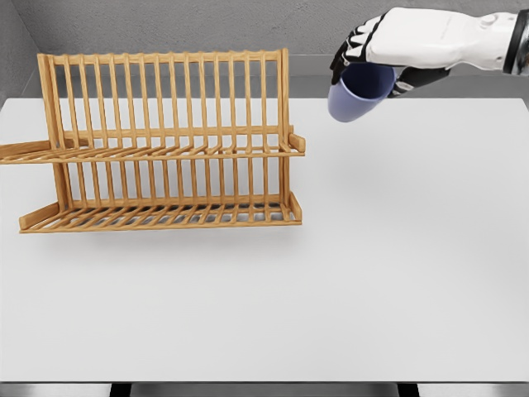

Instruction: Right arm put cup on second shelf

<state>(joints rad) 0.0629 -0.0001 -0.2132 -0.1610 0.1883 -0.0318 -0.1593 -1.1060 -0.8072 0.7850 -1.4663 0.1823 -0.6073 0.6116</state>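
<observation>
Right hand (388,62): my fingers clamped round the cup (359,91), tilted, held in the air up and right of the rack (165,141). Step, as I judge: carrying. Next: travel left, lower onto the rack's upper shelf, level it. Fingertips hidden behind cup; left arm unseen.

Single head view, downward over table (372,289)

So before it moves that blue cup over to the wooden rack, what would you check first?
1. Cup gripped by the right hand: ok.
2. Cup clear of the table: ok, it is held in the air.
3. Upper shelf of the rack free: ok.
4. Path from cup to rack unobstructed: ok.
5. Cup upright: not ok, tilted.
6. Left arm out of the way: cannot tell, not in view.
</observation>
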